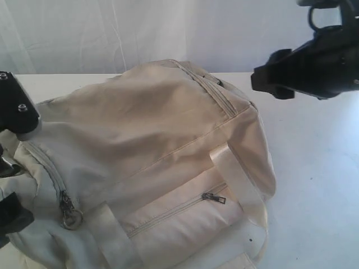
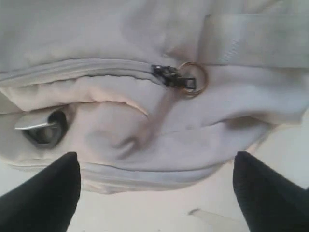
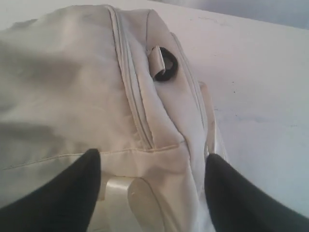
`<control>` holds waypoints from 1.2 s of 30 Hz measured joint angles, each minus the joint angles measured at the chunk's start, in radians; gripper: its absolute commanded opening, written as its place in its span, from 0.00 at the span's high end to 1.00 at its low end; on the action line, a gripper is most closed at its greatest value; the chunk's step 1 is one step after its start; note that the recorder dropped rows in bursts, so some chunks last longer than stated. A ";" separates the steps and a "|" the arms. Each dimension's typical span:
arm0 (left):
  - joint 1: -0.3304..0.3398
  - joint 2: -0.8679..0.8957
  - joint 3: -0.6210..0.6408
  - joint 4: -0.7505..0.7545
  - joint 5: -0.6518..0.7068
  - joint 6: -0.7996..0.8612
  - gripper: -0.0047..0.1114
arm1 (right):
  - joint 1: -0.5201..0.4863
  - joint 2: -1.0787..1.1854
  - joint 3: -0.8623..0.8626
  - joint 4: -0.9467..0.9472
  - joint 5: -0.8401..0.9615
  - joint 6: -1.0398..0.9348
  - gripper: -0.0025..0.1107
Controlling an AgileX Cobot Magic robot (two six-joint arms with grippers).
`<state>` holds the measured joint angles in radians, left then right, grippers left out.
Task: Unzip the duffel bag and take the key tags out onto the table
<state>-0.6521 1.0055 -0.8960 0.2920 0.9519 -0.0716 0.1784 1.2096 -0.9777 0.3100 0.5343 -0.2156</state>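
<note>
The bag (image 1: 157, 129) is matt cream woven cloth, soft and creased, with stitched seams. Its strap (image 1: 235, 176), lower right of the exterior view, is smoother webbing with a faint sheen. The zip pull (image 2: 171, 77) is dull dark metal; the ring (image 2: 206, 77) on it is shiny yellowish metal. The desk (image 1: 320, 168) is smooth, matt white, with a few dark specks. The left fingers (image 2: 43, 198) look matt black, probably plastic
</note>
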 measured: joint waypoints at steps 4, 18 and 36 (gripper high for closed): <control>0.000 -0.040 0.026 -0.066 0.007 -0.002 0.22 | 0.000 0.152 -0.074 0.005 0.018 -0.032 0.43; 0.000 -0.078 0.210 -0.012 -0.201 -0.003 0.22 | 0.001 0.393 -0.106 0.026 0.027 -0.038 0.98; 0.000 -0.079 0.212 0.011 -0.225 -0.001 0.22 | -0.038 0.102 0.076 -0.459 0.192 0.478 0.98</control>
<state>-0.6521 0.9266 -0.6842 0.3031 0.7273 -0.0730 0.1405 1.3114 -0.9015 -0.1495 0.7264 0.2622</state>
